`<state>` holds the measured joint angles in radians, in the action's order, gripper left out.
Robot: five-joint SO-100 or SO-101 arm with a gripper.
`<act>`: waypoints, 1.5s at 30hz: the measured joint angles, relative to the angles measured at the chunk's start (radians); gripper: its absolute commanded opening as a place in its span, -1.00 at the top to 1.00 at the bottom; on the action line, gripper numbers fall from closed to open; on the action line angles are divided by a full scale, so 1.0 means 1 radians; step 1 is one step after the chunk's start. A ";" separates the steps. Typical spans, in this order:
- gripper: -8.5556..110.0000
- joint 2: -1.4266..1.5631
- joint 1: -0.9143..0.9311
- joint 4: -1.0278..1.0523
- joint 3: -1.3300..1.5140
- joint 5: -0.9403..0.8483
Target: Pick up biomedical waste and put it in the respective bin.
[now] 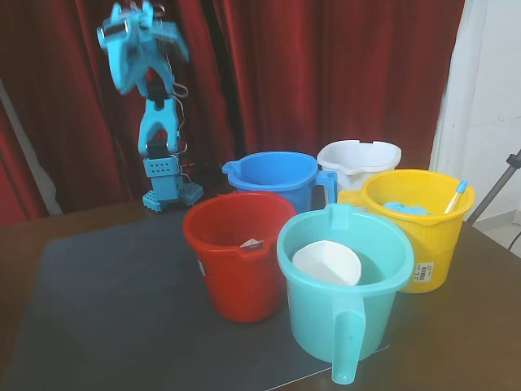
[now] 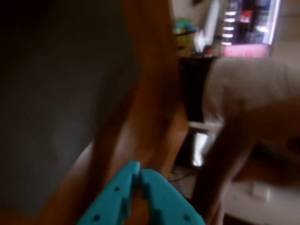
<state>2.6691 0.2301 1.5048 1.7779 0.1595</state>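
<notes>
The medicine bottle is out of view in both views. The bright blue bucket [image 1: 273, 175] stands at the back of the group of buckets, spout to the left in the fixed view. My gripper [image 1: 124, 80] is raised high at the far left, well above and behind the buckets. In the wrist view the gripper [image 2: 140, 172] is blurred; its two teal jaws meet at the tips with nothing between them.
A red bucket [image 1: 213, 269], a teal bucket [image 1: 326, 326] holding a white cup [image 1: 326, 262], a yellow bucket [image 1: 435, 244] and a white bucket [image 1: 358, 159] stand on or beside a dark mat [image 1: 106, 301]. A red curtain hangs behind. A person's blurred arm [image 2: 234, 145] shows in the wrist view.
</notes>
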 measured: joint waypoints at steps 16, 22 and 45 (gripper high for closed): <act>0.86 0.445 -0.048 -0.483 1.150 -0.043; 0.85 0.446 -0.196 -0.456 1.161 -0.040; 0.86 0.446 -0.216 -0.244 1.161 -0.043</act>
<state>3.1155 0.0138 1.2609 2.9391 0.1166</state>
